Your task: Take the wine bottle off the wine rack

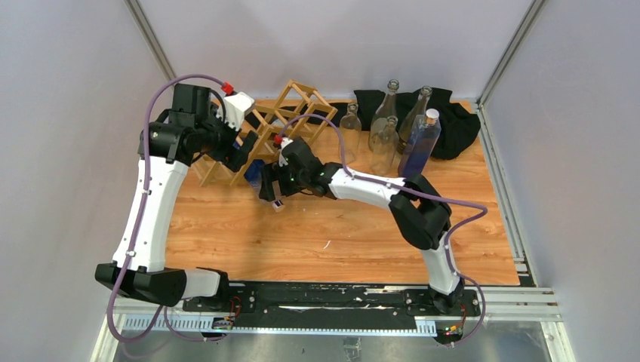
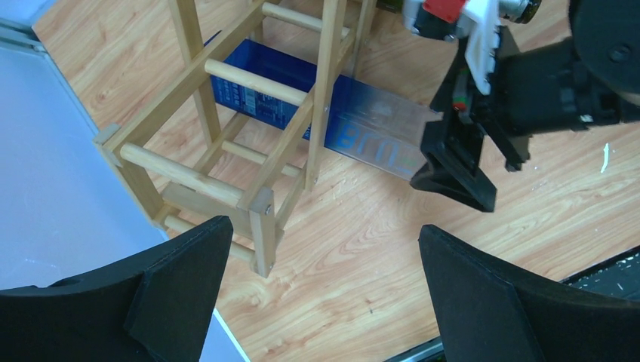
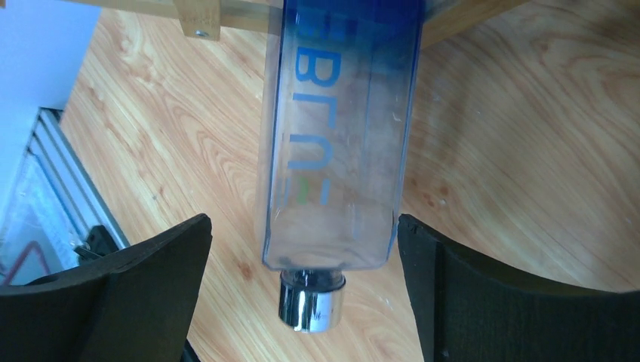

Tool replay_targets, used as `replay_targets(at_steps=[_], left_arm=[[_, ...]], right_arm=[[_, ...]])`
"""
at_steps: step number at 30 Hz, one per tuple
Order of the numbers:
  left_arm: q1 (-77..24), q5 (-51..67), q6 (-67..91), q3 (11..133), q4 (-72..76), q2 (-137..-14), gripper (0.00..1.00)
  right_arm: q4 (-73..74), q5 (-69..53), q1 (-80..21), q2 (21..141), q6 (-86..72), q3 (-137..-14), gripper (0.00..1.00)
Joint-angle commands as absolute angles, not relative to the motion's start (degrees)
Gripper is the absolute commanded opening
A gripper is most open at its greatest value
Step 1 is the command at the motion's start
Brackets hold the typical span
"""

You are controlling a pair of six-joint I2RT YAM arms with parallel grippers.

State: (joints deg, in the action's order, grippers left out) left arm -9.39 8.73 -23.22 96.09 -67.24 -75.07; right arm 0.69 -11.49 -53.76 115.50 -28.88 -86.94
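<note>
White-walled enclosure, wood-grain tabletop (image 1: 340, 241), metal rails along right and near edges. Light natural-wood lattice wine rack (image 2: 330, 83) far left, close to left wall. Blue square-sided transparent wine bottle (image 3: 336, 151) lies in low rack cell, neck with silver cap (image 3: 311, 302) sticking out over tabletop. Right hand (image 3: 302, 226) released, fingers spread wide either side of bottle shoulder. Left hand (image 2: 324, 230) released, above rack's end. Large blue lettering along bottle, not surely readable. Clear glass bottles (image 1: 385, 128), black cloth (image 1: 453, 124) at back, right of centre, close together.
</note>
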Motion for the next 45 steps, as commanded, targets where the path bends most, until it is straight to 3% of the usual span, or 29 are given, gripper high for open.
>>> replay_targets(at_steps=[1, 18, 24, 28, 39, 43, 45], left_arm=[[-8.96, 8.87, -24.1, 95.19, -67.06, -73.84, 1.0], [-8.97, 8.63, -25.47, 93.87, -66.96, -73.44, 1.0], [-8.96, 9.28, -26.44, 93.07, -66.97, -72.58, 1.0], [-8.96, 9.78, -27.09, 92.1, -66.97, -71.92, 1.0], [-8.96, 10.11, -27.84, 91.84, -66.97, -71.06, 1.0], [-8.96, 10.12, -28.09, 92.01, -67.02, -71.04, 1.0], [-8.96, 9.92, -28.38, 92.02, -66.97, -71.03, 1.0]], right_arm=[[-3.3, -16.61, -51.81, 120.05, -34.1, -90.17, 0.96], [-12.97, -17.54, -51.06, 127.72, -41.45, -92.45, 0.96], [-16.86, -17.29, -51.06, 127.15, -42.31, -90.1, 0.8], [-17.13, -17.61, -51.06, 127.67, -42.75, -90.26, 0.74], [-17.29, -19.12, -51.31, 129.53, -43.59, -90.61, 0.81], [-17.88, -19.18, -51.28, 129.15, -43.74, -90.09, 0.72], [-19.15, -18.86, -51.32, 128.22, -43.67, -88.83, 0.62]])
